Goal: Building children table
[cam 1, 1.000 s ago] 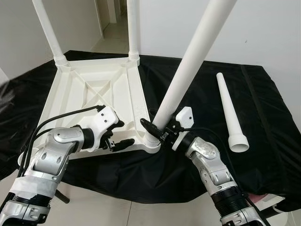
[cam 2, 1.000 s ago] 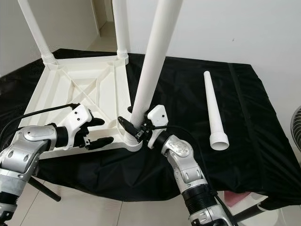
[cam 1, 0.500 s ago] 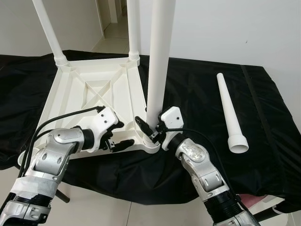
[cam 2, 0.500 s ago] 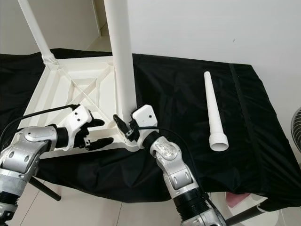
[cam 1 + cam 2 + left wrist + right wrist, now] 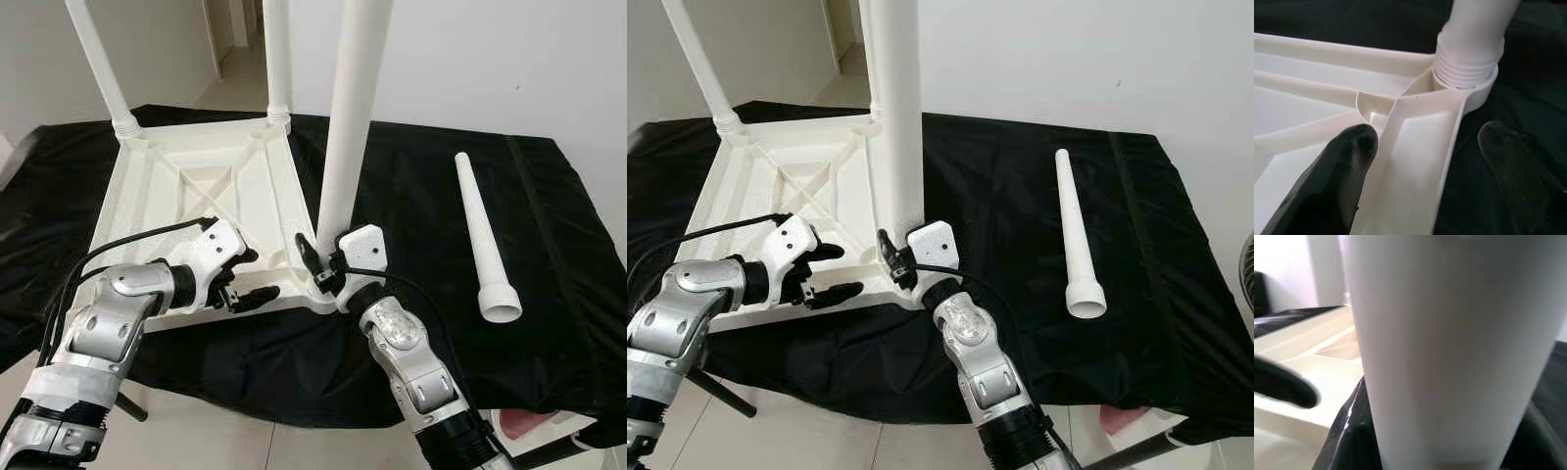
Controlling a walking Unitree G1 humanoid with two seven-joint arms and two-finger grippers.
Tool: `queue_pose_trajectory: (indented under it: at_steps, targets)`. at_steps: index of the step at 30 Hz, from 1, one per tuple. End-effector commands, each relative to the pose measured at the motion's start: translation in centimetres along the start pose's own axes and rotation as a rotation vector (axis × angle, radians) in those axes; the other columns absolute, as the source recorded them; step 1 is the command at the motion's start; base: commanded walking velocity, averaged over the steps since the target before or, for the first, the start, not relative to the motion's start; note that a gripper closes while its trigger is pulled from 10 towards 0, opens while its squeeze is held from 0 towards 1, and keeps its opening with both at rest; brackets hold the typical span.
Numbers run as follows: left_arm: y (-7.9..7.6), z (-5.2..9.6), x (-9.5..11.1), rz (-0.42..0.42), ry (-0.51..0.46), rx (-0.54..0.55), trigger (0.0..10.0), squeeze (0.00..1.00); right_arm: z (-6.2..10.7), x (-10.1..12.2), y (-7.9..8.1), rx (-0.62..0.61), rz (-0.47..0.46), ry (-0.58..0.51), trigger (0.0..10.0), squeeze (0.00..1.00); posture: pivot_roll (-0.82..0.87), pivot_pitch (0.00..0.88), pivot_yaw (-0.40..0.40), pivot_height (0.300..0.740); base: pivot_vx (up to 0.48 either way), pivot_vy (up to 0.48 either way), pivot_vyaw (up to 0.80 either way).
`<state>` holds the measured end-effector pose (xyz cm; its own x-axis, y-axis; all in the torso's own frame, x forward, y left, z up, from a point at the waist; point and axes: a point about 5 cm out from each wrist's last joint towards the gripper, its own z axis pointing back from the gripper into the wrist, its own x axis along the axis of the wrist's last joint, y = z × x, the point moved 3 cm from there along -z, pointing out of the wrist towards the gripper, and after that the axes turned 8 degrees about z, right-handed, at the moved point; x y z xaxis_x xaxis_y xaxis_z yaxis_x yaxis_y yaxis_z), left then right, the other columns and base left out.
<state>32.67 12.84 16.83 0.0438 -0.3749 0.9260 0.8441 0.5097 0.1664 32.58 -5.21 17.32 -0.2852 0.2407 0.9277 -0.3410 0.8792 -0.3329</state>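
Left wrist view brings out what the head cameras cannot: the threaded collar of the leg seated in the corner socket of the upturned white table top, with one black finger inside the rim and the other outside over the black cloth. Left eye view shows that left gripper with fingers apart, straddling the near edge. The right gripper is open round the leg's base at the near right corner; the leg stands nearly upright. Two far legs are already fitted. A loose leg lies on the cloth, well right.
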Motion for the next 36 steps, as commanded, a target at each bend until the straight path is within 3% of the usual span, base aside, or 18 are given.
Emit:
queue_pose_trajectory:
  at_steps: [1, 10, 21, 26, 36]
  targets:
    - [0.9, 0.3, -0.4, 0.005, 0.003, 0.089, 10.0, 0.0, 2.6, -7.8, -1.1, -0.062, 0.006, 0.381, 10.0, 0.0, -0.05, 0.112, 0.069, 0.74, 0.0, 0.0, 0.0]
    - [0.9, 0.3, -0.3, 0.003, 0.0, 0.093, 10.0, 0.0, 1.8, -6.1, -1.7, -0.071, -0.032, 0.359, 10.0, 0.0, -0.05, 0.115, 0.069, 0.74, 0.0, 0.0, 0.0]
    - [0.8, -0.1, -0.1, 0.001, -0.008, 0.092, 10.0, 0.0, 1.5, -4.4, -1.4, 0.088, -0.11, 0.342, 10.0, 0.0, -0.06, 0.117, 0.07, 0.74, 0.0, 0.0, 0.0]
    - [0.9, -0.4, -0.1, 0.01, -0.017, 0.107, 10.0, 0.0, 1.8, -4.1, -1.9, 0.222, -0.044, 0.321, 10.0, 0.0, -0.06, 0.112, 0.065, 0.74, 0.0, 0.0, 0.0]
    - [0.9, -0.4, 0.3, 0.007, -0.031, 0.105, 10.0, 0.0, 2.1, -5.4, -2.1, 0.289, -0.004, 0.371, 10.0, 0.0, -0.06, 0.105, 0.063, 0.74, 0.0, 0.0, 0.0]
